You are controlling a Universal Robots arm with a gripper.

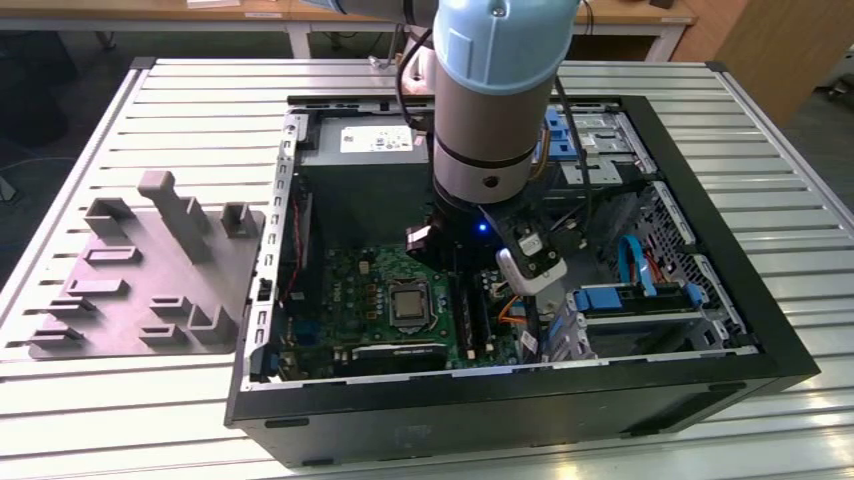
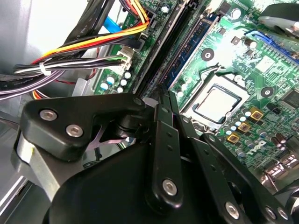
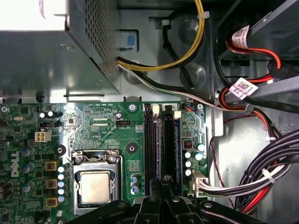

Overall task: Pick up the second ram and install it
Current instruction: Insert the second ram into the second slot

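The second ram (image 3: 169,144) is a long thin dark stick standing on edge along the black slot rails beside the processor (image 3: 96,186). My gripper (image 3: 163,179) is right over it, fingers drawn together on the stick. In the second wrist view the fingertips (image 2: 161,93) meet where the ram (image 2: 175,42) begins, and it runs away from them in line with the slot. In the exterior view the gripper (image 1: 461,285) reaches down into the open computer case, over the ram (image 1: 470,312) at the motherboard's middle.
The grey power-supply box (image 1: 360,140) stands at the case's far end. Cable bundles (image 3: 261,177) hang close on the drive-bay side. The grey fixture tray (image 1: 147,270) lies on the slatted table at the exterior view's left. The case walls (image 1: 274,230) close in around the arm.
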